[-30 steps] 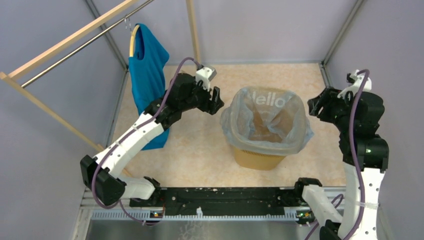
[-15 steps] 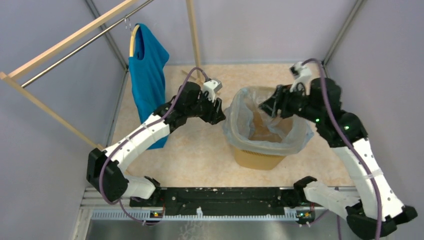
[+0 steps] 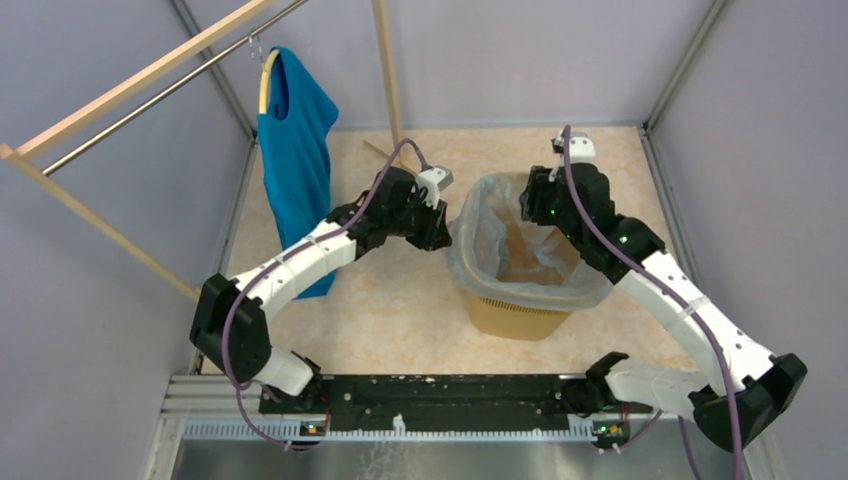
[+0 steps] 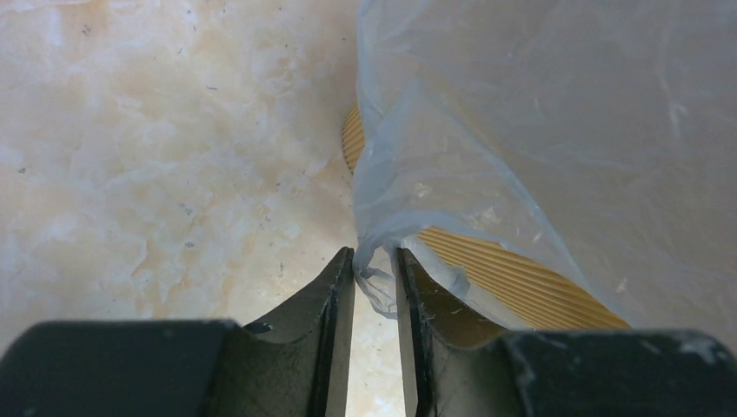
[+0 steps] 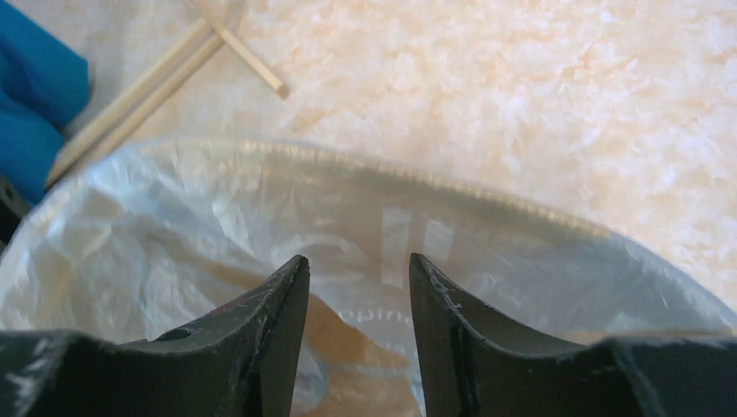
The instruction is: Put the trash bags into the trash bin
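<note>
Trash bag lines the trash bin, draped over its rim; your left gripper is almost closed, pinching a fold at the bin's left side; your right gripper hangs parted and empty over the far rim; marbled tabletop surrounds the bin; a blue shirt hangs at left; grey walls enclose three sides
</note>
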Robot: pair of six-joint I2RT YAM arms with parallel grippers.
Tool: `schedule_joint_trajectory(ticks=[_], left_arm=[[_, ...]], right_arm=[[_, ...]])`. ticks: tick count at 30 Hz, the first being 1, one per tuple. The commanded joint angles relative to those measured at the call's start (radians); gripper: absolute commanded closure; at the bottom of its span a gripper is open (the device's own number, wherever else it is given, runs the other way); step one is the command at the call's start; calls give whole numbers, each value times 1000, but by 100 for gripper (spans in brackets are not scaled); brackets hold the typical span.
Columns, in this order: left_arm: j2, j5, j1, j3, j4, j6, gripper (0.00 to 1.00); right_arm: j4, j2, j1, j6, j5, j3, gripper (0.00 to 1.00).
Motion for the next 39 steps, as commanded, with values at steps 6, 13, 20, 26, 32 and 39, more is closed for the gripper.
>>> schedule_joint_trajectory(ticks=[6,13,20,26,32,39], left_arm=[[7,-20,-7,1,16,-2,72],[12,-8,-11,1,15,-7,73],[18,5,-12,5,15,-7,73],[17,7,-12,8,11,-5,72],[19,1,-12,7,10,-3,71],[23,-8,-13,6,9,-2,71]], right_arm=[[252,114,8,95,29,-110,56],[184,68,8,72,20,-115,54],[-112,50,8,-68,-96,65,42],[-264,74,8,-107,-205,83,32],[-261,120,24,-105,-218,5,28],[-193,195,53,-108,-190,-59,27]])
